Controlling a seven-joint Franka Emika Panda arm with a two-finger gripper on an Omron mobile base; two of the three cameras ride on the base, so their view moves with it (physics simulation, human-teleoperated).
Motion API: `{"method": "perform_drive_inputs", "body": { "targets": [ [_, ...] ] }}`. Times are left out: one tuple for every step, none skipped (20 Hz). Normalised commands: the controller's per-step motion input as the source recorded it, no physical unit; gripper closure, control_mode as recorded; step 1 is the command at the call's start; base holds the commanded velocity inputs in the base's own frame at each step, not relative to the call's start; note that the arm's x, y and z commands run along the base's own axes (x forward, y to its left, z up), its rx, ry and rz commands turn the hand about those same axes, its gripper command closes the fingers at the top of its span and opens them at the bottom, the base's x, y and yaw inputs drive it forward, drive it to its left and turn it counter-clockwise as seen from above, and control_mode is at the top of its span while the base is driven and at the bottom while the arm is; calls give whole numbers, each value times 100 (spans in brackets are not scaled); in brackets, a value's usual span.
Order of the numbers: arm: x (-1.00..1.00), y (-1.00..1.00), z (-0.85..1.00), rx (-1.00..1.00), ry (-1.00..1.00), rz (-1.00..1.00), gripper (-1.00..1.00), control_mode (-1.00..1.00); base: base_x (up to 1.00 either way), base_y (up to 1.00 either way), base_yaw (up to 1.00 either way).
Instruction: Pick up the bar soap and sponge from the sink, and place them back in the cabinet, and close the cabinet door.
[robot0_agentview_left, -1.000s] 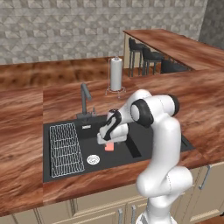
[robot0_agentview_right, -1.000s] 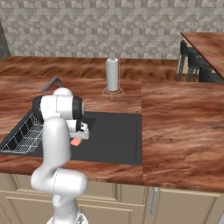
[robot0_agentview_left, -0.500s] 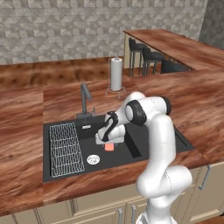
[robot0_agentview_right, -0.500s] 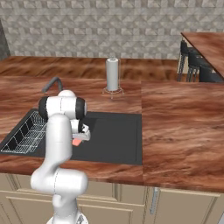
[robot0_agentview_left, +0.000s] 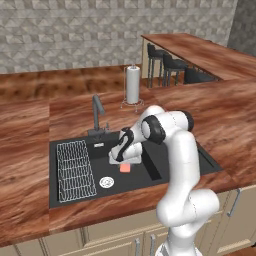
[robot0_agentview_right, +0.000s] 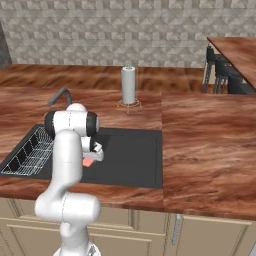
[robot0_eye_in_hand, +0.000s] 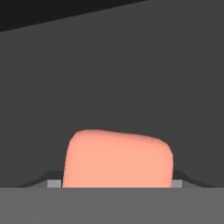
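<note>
The salmon-pink bar soap (robot0_agentview_left: 125, 168) (robot0_agentview_right: 88, 162) lies flat on the floor of the black sink (robot0_agentview_left: 200, 161) (robot0_agentview_right: 131, 155). My gripper (robot0_agentview_left: 121, 159) (robot0_agentview_right: 93, 154) reaches down into the basin right over it. In the hand view the soap (robot0_eye_in_hand: 118, 159) sits low between the two fingertips (robot0_eye_in_hand: 54, 183), which stand wide apart at its two ends, so my gripper (robot0_eye_in_hand: 114, 183) is open around it. The sponge is out of view; cabinets and their doors show below the counter.
A white wire rack (robot0_agentview_left: 75, 170) (robot0_agentview_right: 29, 152) fills the sink's left part, beside a round silver drain (robot0_agentview_left: 106, 182). The dark faucet (robot0_agentview_left: 97, 112) (robot0_agentview_right: 60, 95) stands behind the basin. A paper towel roll (robot0_agentview_left: 132, 85) (robot0_agentview_right: 128, 85) is on the wooden counter.
The hand has dropped lower into the sink and closer onto the soap. The soap has stayed where it lay.
</note>
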Motion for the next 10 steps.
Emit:
{"method": "perform_drive_inputs", "body": {
  "targets": [
    [0, -1, 0, 0, 1, 0, 100, -100, 0, 0, 0],
    [0, -4, 0, 0, 0, 0, 100, -100, 0, 0, 0],
    [0, -29, 0, 7, 0, 0, 100, -100, 0, 0, 0],
    [-34, -43, 19, 13, -5, 4, 100, -100, 0, 0, 0],
    [-33, -38, 41, 8, -6, 1, 100, -100, 0, 0, 0],
    [-36, -46, 71, 8, -7, 1, 100, -100, 0, 0, 0],
    [-50, -38, 100, 9, -15, 2, 100, -100, 0, 0, 0],
    [-46, -38, 100, 7, -10, 1, 100, -100, 0, 0, 0],
    [-42, -38, 100, 5, -10, 0, 100, -100, 0, 0, 0],
    [-53, -26, 100, 3, -13, 1, 100, -100, 0, 0, 0]
  ]
}}
